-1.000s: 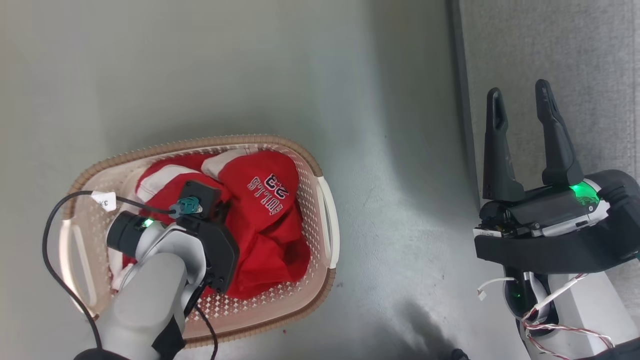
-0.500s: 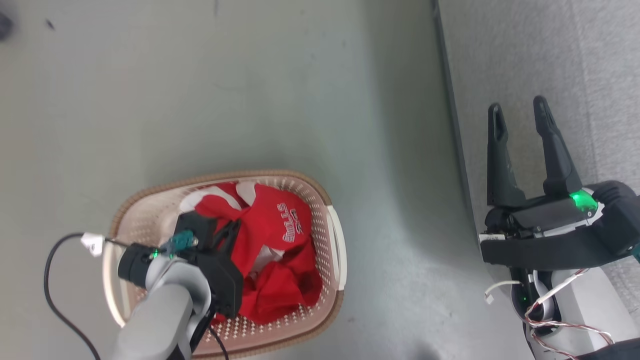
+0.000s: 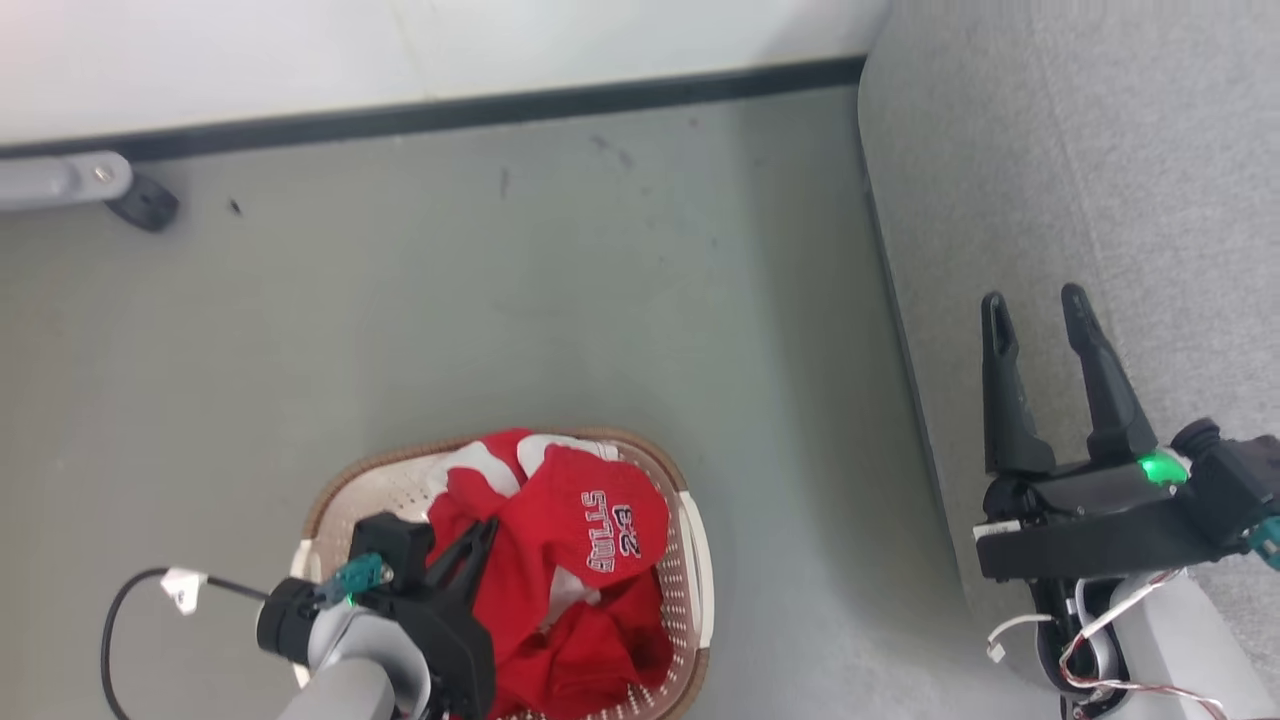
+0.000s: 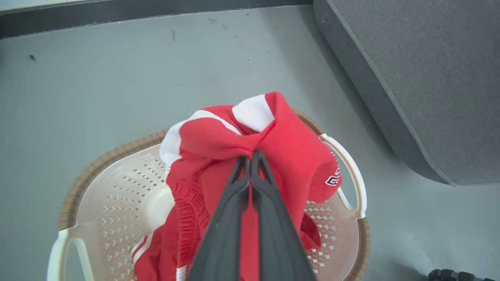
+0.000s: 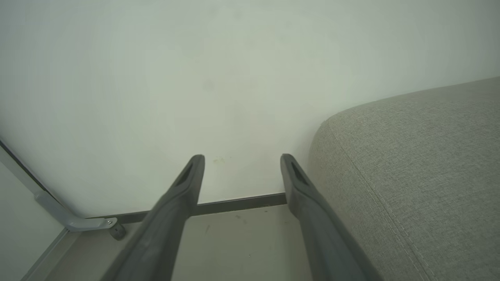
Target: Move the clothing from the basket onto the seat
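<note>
The head camera has tipped upward since a second ago, so the basket now sits low in the picture, and the left gripper (image 3: 482, 535) has come up out of the pile with red cloth in its grip. Biggest on the scene is the large grey fabric-upholstered cushion seat (image 3: 1080, 200), rounded at the corner, along the right side. The pale grey-green floor (image 3: 600, 300) runs up to a white wall (image 3: 400, 50) with a dark skirting (image 3: 600, 100). On that floor, left of the seat and apart from it, stands the cream-white perforated plastic basket (image 3: 700, 560) with its brown rim. The clothing (image 3: 590, 520), soft red sports garments with white lettering and white trim, is heaped inside it. In the left wrist view the two dark fingers are pressed together, clamped on a fold of red clothing (image 4: 289, 156) drawn up above the basket (image 4: 117, 195). Over by the seat's edge the right gripper (image 3: 1032, 300) hangs with its fingers spread wide and nothing between them.
</note>
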